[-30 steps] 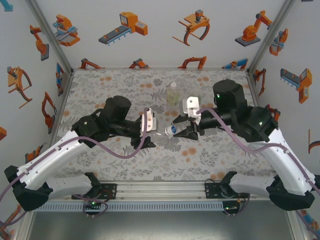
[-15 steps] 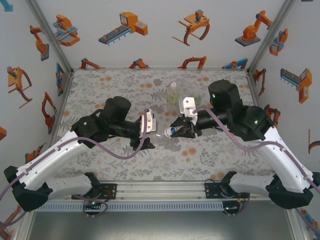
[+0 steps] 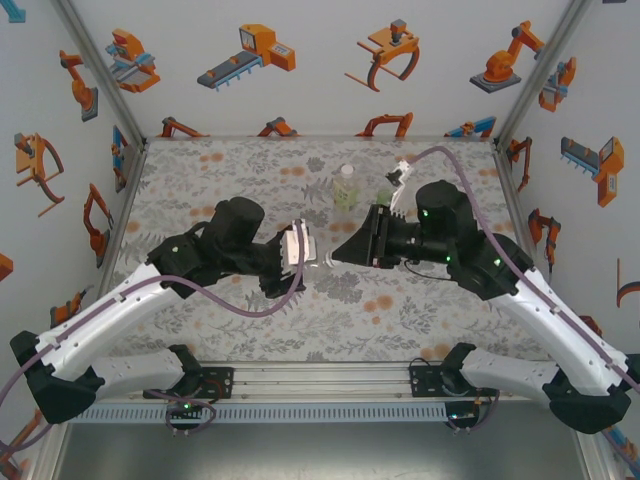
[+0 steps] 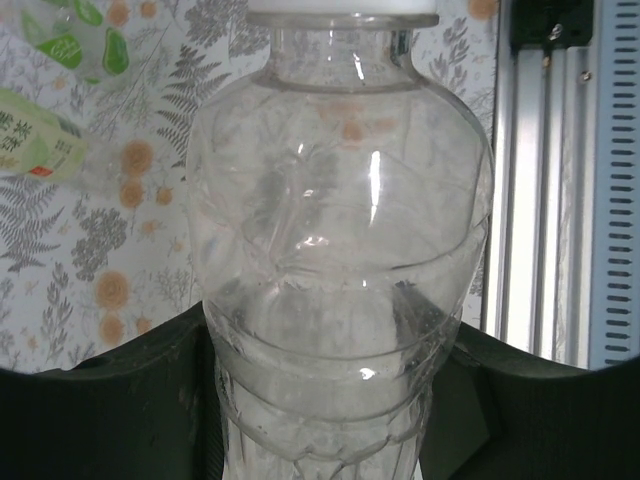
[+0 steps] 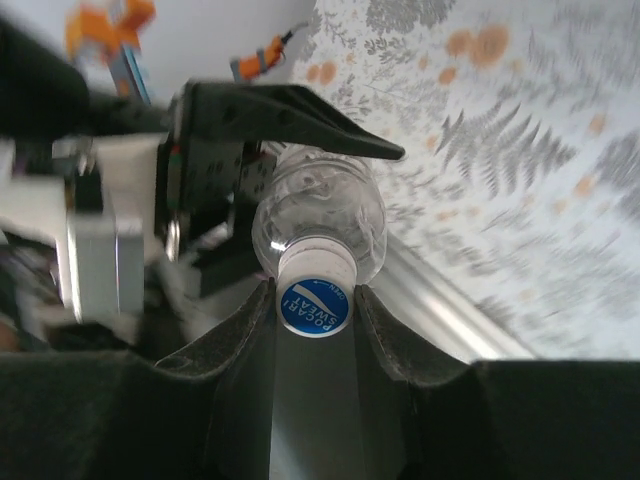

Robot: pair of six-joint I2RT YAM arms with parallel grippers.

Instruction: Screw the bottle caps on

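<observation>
A clear ribbed bottle hangs tilted above the mat, cap end higher, between my two grippers. My left gripper is shut on its lower body, a black finger on each side. Its cap, white with a blue printed top, sits on the neck. My right gripper is shut on that cap, both pads pressed to its sides. From above, the left gripper and the right gripper face each other. A tall bottle with a pale yellow-green label stands upright behind them.
A second bottle with green printing shows beside the yellow-green label in the left wrist view. The floral mat covers the table. A metal rail runs along the near edge and printed walls close three sides.
My right gripper has closed on the cap and its wrist has rolled round, swinging the white camera mount up and back. The left arm and bottle have stayed almost still.
</observation>
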